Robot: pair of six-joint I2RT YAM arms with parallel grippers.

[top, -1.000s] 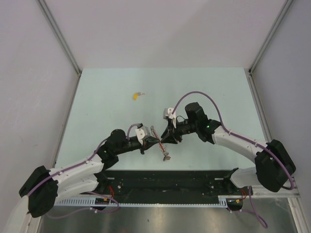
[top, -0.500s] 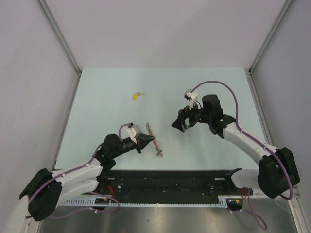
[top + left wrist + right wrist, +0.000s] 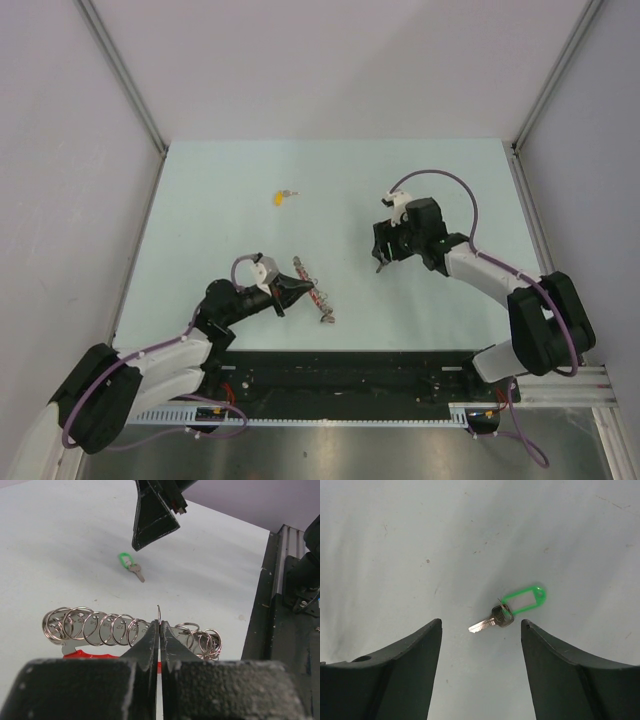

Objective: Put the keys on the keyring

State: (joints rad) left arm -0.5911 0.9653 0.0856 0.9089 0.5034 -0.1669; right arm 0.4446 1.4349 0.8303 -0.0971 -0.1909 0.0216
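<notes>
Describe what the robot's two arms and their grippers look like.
The left arm and right arm both have white links between bulky black joints, each trailed by a looping purple cable. A white block sits at each wrist. The left gripper and right gripper have matte black fingers tapering to wedge tips.

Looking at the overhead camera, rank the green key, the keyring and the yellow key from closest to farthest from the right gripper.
1. green key, on the table right under the open right gripper; the right wrist view shows it best.
2. keyring, to the left, toward the near edge, pinched by the left gripper.
3. yellow key, farther left, toward the far side.
</notes>
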